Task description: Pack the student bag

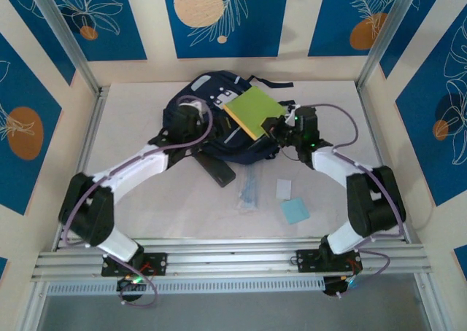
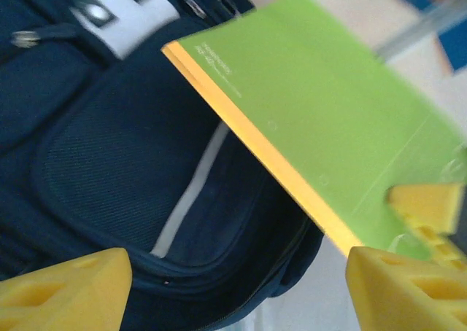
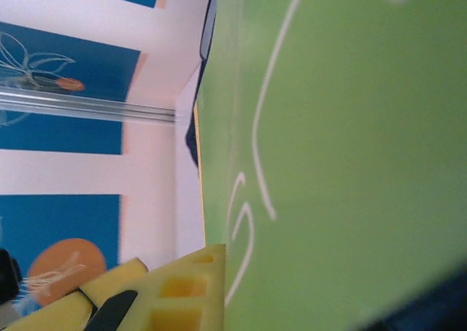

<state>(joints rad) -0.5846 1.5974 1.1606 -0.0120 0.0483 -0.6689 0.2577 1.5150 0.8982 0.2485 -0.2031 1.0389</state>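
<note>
**Student bag** [image 1: 206, 83]: navy backpack, far centre of the table [image 1: 124, 119], pocket mouth closed.
**Green notebook** [image 1: 254, 111]: tilted over the closed bag, one corner pinched by the right gripper [image 1: 279, 129].
**Left gripper** [image 2: 233, 287]: fingers spread, empty, just beside the pocket mouth.
**Step, as judged:** holding the notebook over the bag.
**Next move:** calls for lowering the notebook onto the table, beside the bag.
**Light blue pad** [image 1: 295, 211]: unpacked, on the table.

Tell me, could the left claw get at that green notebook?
Probably yes: the left claw stands open close to the green notebook, nothing between them, though the right claw grips its corner.
</note>
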